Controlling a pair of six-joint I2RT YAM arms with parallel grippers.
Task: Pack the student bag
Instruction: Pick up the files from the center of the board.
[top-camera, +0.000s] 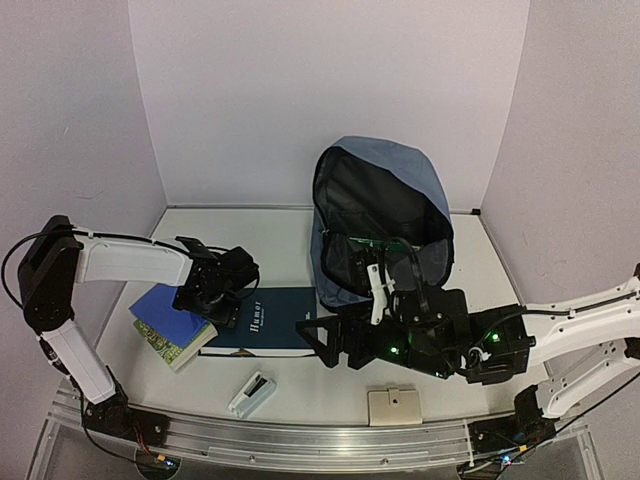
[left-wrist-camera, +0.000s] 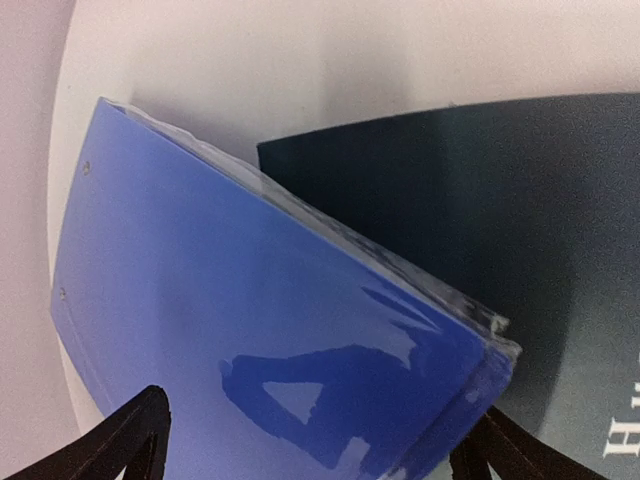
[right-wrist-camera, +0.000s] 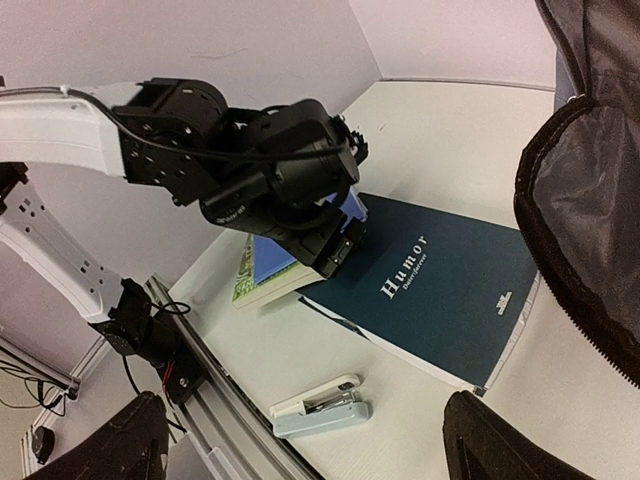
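The student bag (top-camera: 385, 215) stands upright at the back centre, its mouth wide open towards me and its black lining showing; its zipped edge also fills the right of the right wrist view (right-wrist-camera: 590, 200). My left gripper (top-camera: 205, 302) hovers low over a blue folder (left-wrist-camera: 260, 330), open, with one finger on either side of the folder's near corner (left-wrist-camera: 310, 455). My right gripper (top-camera: 312, 340) points left in front of the bag, open with nothing between its fingers (right-wrist-camera: 305, 450). It is above the table by a pale stapler (right-wrist-camera: 320, 405).
The blue folder (top-camera: 165, 303) lies on a green book (top-camera: 165, 342). A dark blue book titled "Humor" (top-camera: 265, 320) lies flat between the folder and the bag. The stapler (top-camera: 252, 393) and a beige pad (top-camera: 394, 406) sit near the front rail.
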